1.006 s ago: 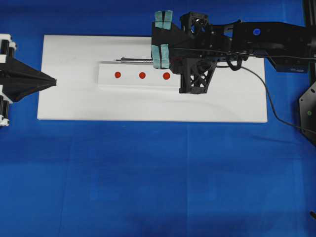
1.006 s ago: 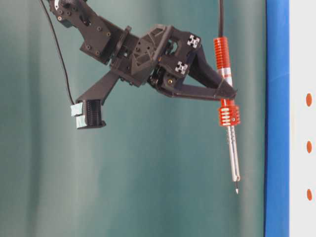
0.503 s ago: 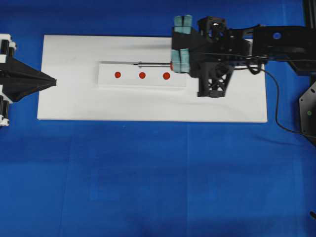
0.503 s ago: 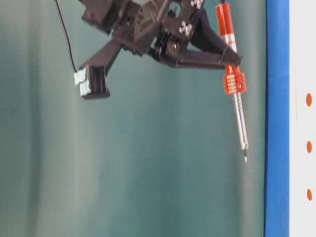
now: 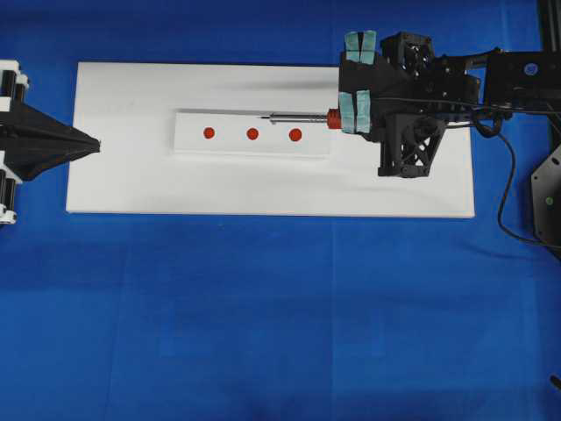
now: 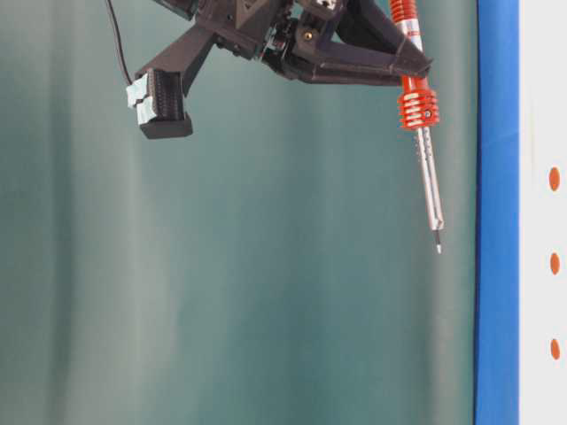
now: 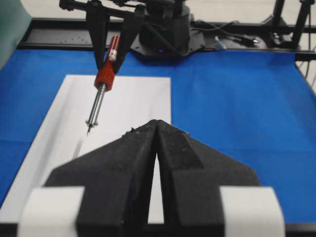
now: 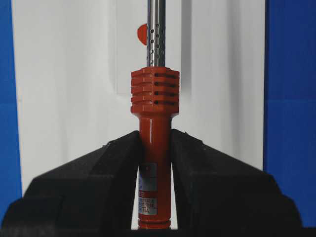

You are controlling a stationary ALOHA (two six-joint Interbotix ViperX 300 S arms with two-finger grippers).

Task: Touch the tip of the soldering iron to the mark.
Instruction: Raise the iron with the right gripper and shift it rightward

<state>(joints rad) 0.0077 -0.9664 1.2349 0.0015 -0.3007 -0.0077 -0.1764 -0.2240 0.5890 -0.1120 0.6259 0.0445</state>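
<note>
my table: blue cloth (image 5: 280,316) covering it edge to edge | white board (image 5: 131,175) lying flat toward the far edge, long side across | raised white strip (image 5: 230,145) on the board's middle, nearer its far edge | green backdrop (image 6: 221,292) behind | black rail (image 7: 54,37) along one table edge

On the blue cloth-covered bench (image 5: 263,307) lies a large white rectangular board (image 5: 131,184), and on its middle rests a smaller white strip (image 5: 232,147) carrying three red round marks (image 5: 252,134) in a row. The right end effector (image 5: 358,83) hangs over the board's right part, clamped on the red-orange-handled soldering iron (image 5: 302,117), whose thin metal shaft points left along the strip's far edge, above the board. The left end effector (image 5: 92,146) sits at the board's left edge.
</note>
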